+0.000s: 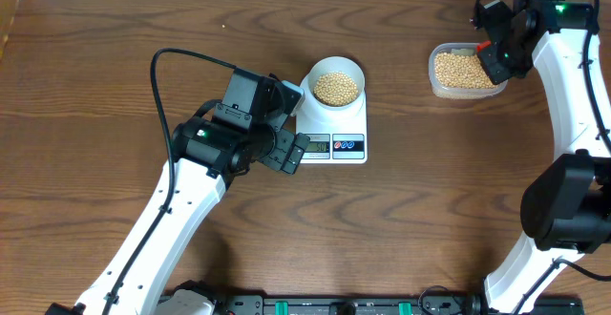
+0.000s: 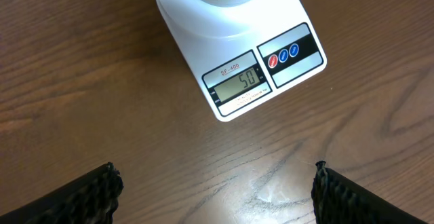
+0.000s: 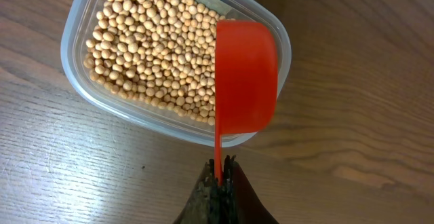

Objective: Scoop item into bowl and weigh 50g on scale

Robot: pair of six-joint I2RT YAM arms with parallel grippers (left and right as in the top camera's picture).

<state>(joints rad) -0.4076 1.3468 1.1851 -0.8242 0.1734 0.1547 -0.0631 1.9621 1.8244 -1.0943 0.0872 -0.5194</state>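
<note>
The scale (image 1: pixel 330 130) is sitting near the middle of the table (image 1: pixel 95 67), a little toward the far edge. The bowl (image 1: pixel 335 87) is resting on the far end of the scale, and beans (image 1: pixel 336 89) are filling it partway. The display (image 2: pixel 241 81) at the scale's near end is showing 50.

The left gripper (image 2: pixel 215 170) is hovering over bare wood just beside the scale's near left corner, touching nothing. Its two dark fingers (image 2: pixel 95 193) are standing wide apart with nothing between them.

Over by the far right corner of the table, a clear tub (image 3: pixel 74 27) is lying with a thick layer of the same beans across its bottom. The right gripper (image 3: pixel 220 178) is pinching the thin handle of a red scoop (image 3: pixel 245 75), its jaws closed tight on it. The scoop's cup is hanging over the right end of the tub, overlapping the rim there. From where I am standing I cannot tell whether the cup is carrying any beans, or whether it is touching the tub.
</note>
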